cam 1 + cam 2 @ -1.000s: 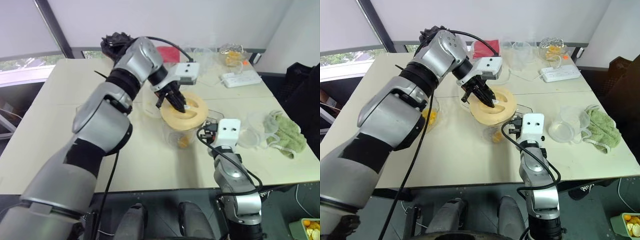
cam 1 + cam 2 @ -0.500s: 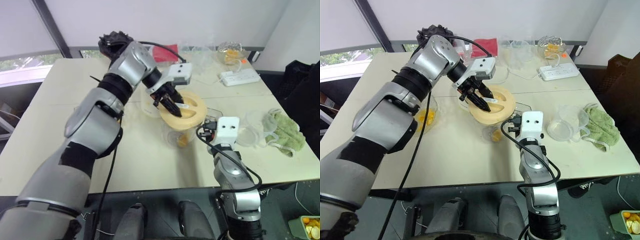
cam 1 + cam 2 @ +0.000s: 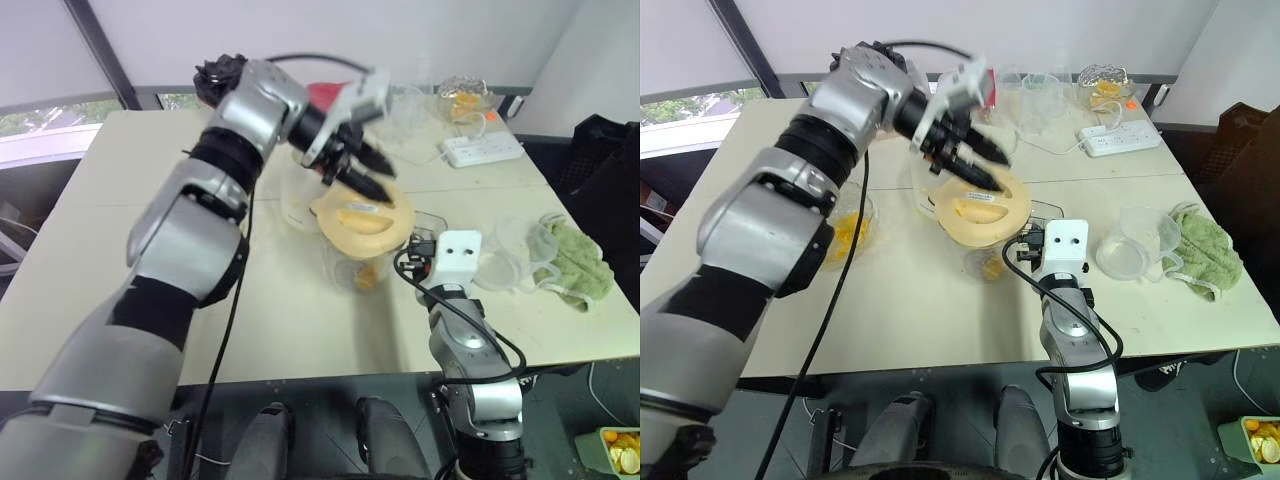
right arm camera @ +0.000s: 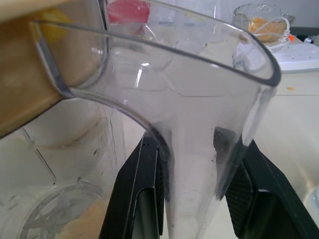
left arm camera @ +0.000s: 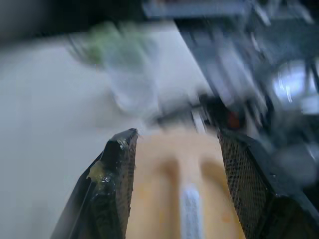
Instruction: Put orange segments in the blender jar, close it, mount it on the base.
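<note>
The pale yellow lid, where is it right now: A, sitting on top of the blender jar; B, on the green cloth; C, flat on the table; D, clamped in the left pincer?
A: the lid sits on the blender jar, and the left pincer hovers open above it.

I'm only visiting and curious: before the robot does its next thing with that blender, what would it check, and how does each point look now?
1. Orange segments inside the clear plastic blender jar: ok.
2. Pale-yellow round lid on the jar: ok; fully seated: cannot tell.
3. Left hand open and off the lid: ok.
4. Right hand around the jar's handle: ok.
5. Jar mounted on the cream-white base: not ok; it stands behind the jar.
</note>
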You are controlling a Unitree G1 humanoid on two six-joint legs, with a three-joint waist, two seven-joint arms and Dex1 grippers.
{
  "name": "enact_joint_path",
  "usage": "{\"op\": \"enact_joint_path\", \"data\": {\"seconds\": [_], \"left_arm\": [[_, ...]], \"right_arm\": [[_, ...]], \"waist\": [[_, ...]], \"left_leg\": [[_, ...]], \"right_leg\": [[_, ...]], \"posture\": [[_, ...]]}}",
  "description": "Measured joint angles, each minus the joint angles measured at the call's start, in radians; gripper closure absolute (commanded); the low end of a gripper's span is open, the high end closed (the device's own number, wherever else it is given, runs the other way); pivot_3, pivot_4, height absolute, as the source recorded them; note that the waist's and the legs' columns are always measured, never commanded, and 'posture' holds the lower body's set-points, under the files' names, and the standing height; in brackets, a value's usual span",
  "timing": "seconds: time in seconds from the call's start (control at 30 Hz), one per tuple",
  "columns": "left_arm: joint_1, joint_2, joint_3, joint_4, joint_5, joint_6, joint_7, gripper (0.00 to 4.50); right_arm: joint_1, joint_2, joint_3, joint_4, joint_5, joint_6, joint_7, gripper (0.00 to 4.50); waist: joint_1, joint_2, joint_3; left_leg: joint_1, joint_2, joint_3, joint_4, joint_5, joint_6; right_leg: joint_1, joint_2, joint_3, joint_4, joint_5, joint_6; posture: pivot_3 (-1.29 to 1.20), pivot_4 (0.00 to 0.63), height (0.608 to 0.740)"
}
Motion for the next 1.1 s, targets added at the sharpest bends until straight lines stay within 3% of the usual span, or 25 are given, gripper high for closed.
{"op": "enact_joint_path", "data": {"seconds": [0.13,0.23,0.43,0.57,0.83,1.1], "left_arm": [[-0.023,0.038,0.138,-0.040,-0.043,0.065,0.019,1.88],[0.083,0.113,0.180,-0.213,-0.065,0.164,-0.013,1.88],[0.507,0.272,0.206,-0.710,-0.136,0.453,0.048,1.88],[0.769,0.373,0.310,-1.036,-0.177,0.584,0.221,1.88],[1.028,0.328,0.411,-1.342,-0.289,0.730,0.478,1.88],[1.212,0.277,0.429,-1.472,-0.337,0.733,0.636,1.88]], "right_arm": [[0.000,0.000,0.002,0.002,0.004,0.002,0.009,3.49],[-0.011,0.000,-0.001,0.003,0.009,0.018,0.014,3.49],[-0.057,-0.022,-0.038,-0.011,0.016,0.083,0.027,3.49],[-0.129,-0.072,-0.080,-0.020,0.026,0.166,0.052,3.49],[-0.312,-0.133,-0.166,-0.042,0.084,0.336,0.110,3.49],[-0.804,-0.274,-0.271,0.130,0.137,0.520,0.142,3.49]], "waist": [[-0.013,0.001,0.000],[-0.023,0.002,0.000],[-0.026,0.003,0.003],[-0.019,0.004,0.003],[-0.009,0.003,0.004],[-0.020,0.005,0.005]], "left_leg": [[0.000,0.000,0.000,0.000,0.000,0.000],[0.002,0.000,0.000,0.000,0.000,0.000],[-0.001,0.000,-0.001,-0.001,0.003,-0.005],[0.000,0.000,0.000,-0.001,0.003,-0.006],[0.000,0.000,0.000,-0.001,0.004,-0.008],[0.000,0.001,0.001,-0.002,0.005,-0.008]], "right_leg": [[0.000,0.000,0.000,0.001,0.000,0.001],[0.000,0.000,0.001,0.005,0.002,-0.003],[-0.005,0.000,0.002,0.008,0.003,-0.006],[-0.006,0.000,0.004,0.008,0.004,-0.007],[-0.005,0.000,0.003,0.007,0.005,-0.008],[-0.007,0.000,0.003,0.008,0.006,-0.010]], "posture": [[0.00,0.150,0.740],[0.00,0.150,0.740],[0.00,0.150,0.740],[0.00,0.150,0.740],[0.00,0.150,0.740],[0.00,0.150,0.740]]}}
